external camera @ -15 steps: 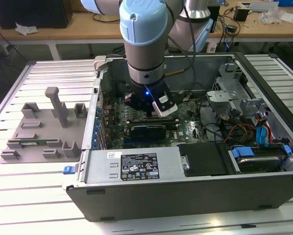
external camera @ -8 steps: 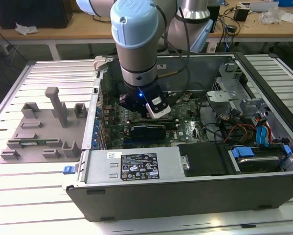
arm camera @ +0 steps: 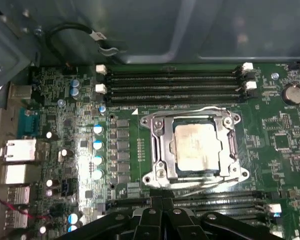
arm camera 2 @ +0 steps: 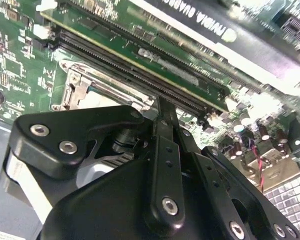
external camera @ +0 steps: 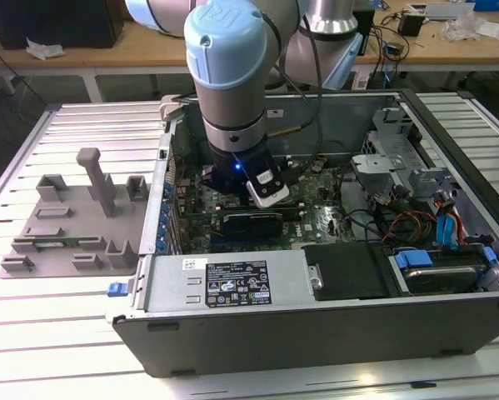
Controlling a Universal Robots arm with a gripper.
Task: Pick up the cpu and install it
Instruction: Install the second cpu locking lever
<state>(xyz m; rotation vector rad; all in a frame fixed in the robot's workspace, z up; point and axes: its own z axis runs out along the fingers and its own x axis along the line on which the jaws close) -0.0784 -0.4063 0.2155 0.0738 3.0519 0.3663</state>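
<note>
Gripper (arm camera 2: pixel 162 112) fingers together, low over green motherboard (arm camera 2: pixel 19 65), beside socket (arm camera 2: pixel 89 87).

on my screens the motherboard (arm camera: pixel 200 55) is deep green, dotted with small silver and pale blue capacitors (arm camera: pixel 97 145). the cpu (arm camera: pixel 195 146) shows a pale cream-beige top with a darker rim, framed by a shiny silver socket bracket (arm camera: pixel 160 150). i see black memory slots (arm camera: pixel 175 82) with white end clips (arm camera: pixel 100 69). the gripper (arm camera 2: pixel 162 125) is matte black with silver screws. in the exterior view the arm (external camera: pixel 228 75) is grey with a light blue cap, and the computer case (external camera: pixel 316 329) is plain grey metal.
</note>
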